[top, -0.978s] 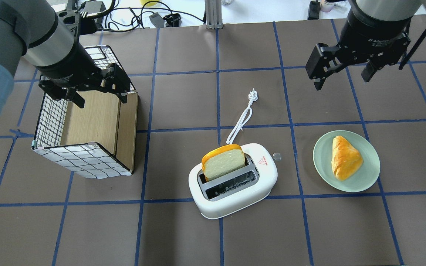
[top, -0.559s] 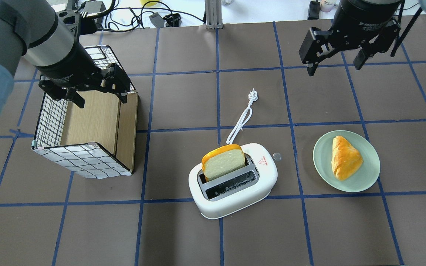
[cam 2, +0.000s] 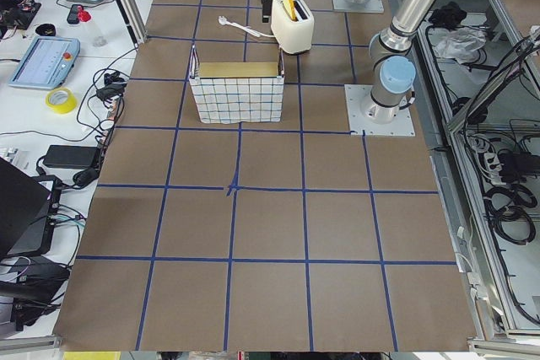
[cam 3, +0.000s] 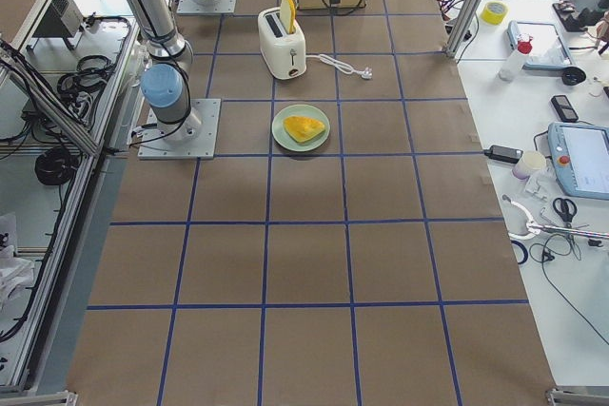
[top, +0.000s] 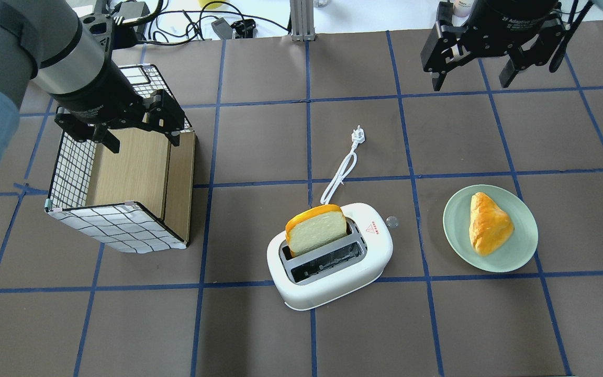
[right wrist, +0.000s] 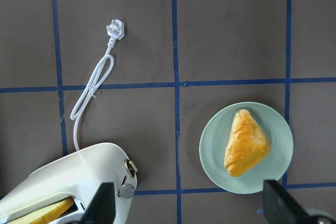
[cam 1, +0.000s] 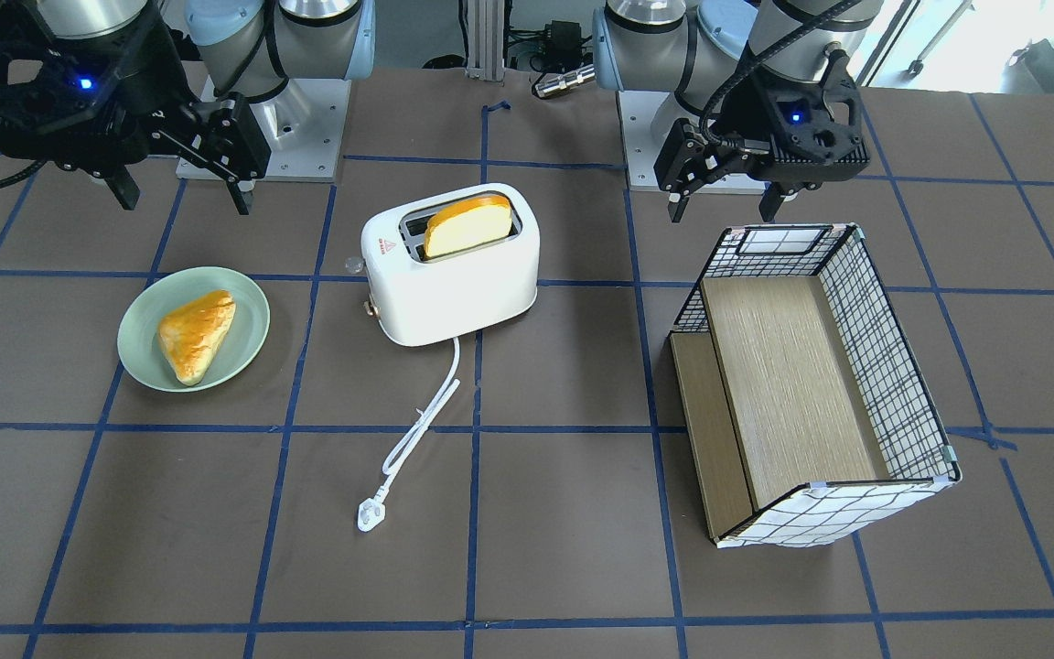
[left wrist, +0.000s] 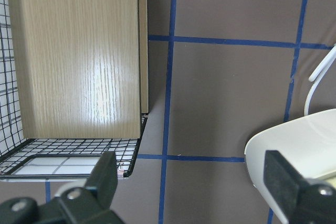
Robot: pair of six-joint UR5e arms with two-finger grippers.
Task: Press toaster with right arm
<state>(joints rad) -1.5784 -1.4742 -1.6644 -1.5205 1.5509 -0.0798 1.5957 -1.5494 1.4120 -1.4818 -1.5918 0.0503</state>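
The white toaster [top: 327, 288] stands mid-table with a bread slice [top: 316, 230] upright in its far slot. Its lever knob [top: 392, 221] sticks out on the plate side, and its cord and plug [top: 358, 136] trail away. The toaster also shows in the front view [cam 1: 454, 284] and the right wrist view [right wrist: 68, 177]. My right gripper [top: 470, 82] is open and empty, high above the far right of the table, well away from the toaster; in the front view it [cam 1: 186, 199] hangs at the left. My left gripper [top: 144, 142] is open and empty over the basket.
A green plate [top: 453, 230] with a pastry [top: 487, 222] lies right of the toaster. A wire basket with a wooden insert [top: 123, 225] lies on its side at the left. Cables and devices lie beyond the far table edge.
My right gripper has moved away from the toaster toward the table's far edge, still open. The left arm, toaster and bread have not moved.
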